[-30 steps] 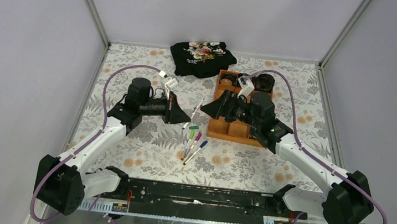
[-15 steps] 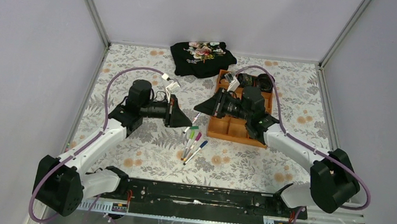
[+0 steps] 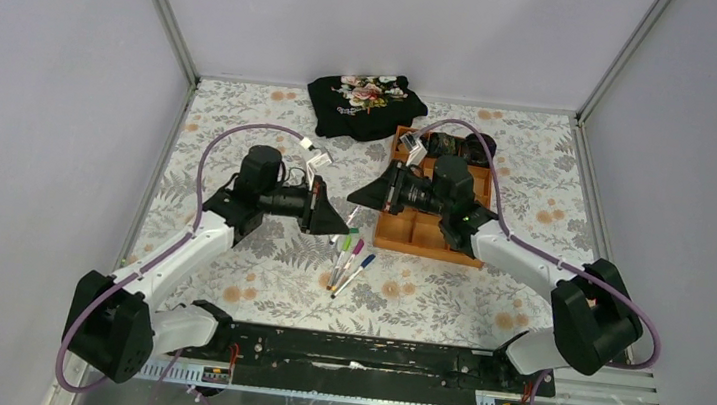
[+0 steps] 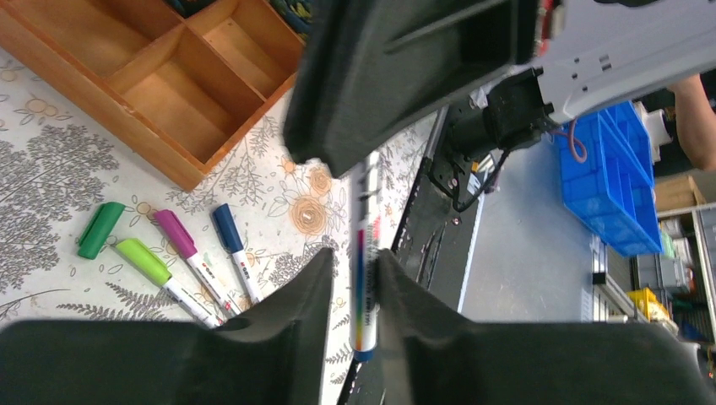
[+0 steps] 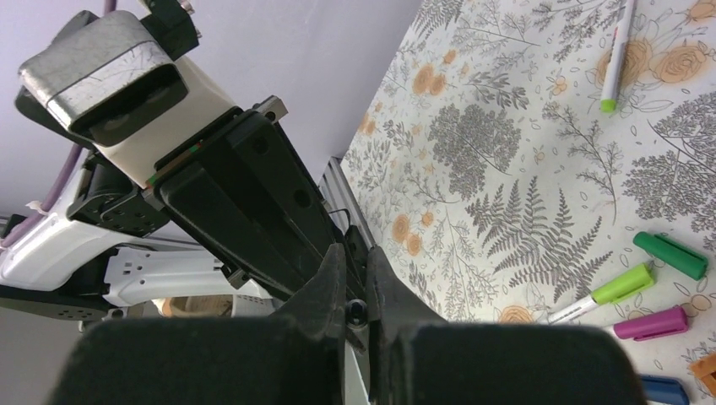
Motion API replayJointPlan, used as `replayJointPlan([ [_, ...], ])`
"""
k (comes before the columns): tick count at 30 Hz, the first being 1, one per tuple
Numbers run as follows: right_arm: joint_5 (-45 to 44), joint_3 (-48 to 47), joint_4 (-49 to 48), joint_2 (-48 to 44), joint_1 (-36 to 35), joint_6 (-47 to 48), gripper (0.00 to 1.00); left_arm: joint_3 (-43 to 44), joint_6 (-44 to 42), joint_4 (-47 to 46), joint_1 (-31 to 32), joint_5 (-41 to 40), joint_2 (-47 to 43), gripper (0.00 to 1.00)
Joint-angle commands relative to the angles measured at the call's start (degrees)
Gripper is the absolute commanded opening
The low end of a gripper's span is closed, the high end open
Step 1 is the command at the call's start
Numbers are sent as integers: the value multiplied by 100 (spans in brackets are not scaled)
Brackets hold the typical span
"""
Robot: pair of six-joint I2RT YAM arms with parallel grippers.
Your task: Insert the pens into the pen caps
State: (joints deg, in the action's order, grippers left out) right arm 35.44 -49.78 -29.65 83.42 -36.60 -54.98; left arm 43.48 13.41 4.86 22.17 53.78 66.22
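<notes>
My left gripper [image 4: 355, 253] [image 3: 340, 223] is shut on a white-barrelled pen [image 4: 363, 287] with a blue end, held above the table. The pen's far end runs into my right gripper [image 3: 357, 200] [image 5: 355, 251], tip to tip with the left one. The right jaws are shut at that end of the pen. On the table lie a loose dark green cap [image 4: 100, 229] [image 5: 672, 255], and capped pens in light green [image 4: 156, 270], magenta [image 4: 190, 257] and blue [image 4: 235, 253]. An uncapped green-tipped pen [image 5: 615, 63] lies apart from them.
An orange wooden tray [image 3: 412, 233] [image 4: 152, 93] with several cells stands right of the pens, under my right arm. A black floral cloth [image 3: 366, 95] lies at the back. Side walls close in the flowered tabletop. Blue bins [image 4: 621, 186] stand beyond the near edge.
My right gripper has swung left from over the tray and gone from open to shut at the pen's far end. The left gripper has shifted slightly right, still holding the pen.
</notes>
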Motion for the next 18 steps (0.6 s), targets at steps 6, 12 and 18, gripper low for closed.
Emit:
replayJointPlan([
  [6, -238, -763, 992, -65, -244, 1080, 53, 211, -197, 311, -49, -1499, -246, 0],
  [12, -2176, -1385, 3236, 26, -585, 1946, 60, 36, 404, 326, -1156, -3045, -687, 0],
  [18, -3266, -1471, 3571, 462, -1001, 1489, 63, -51, 504, 558, -1430, -4280, -1061, 0],
])
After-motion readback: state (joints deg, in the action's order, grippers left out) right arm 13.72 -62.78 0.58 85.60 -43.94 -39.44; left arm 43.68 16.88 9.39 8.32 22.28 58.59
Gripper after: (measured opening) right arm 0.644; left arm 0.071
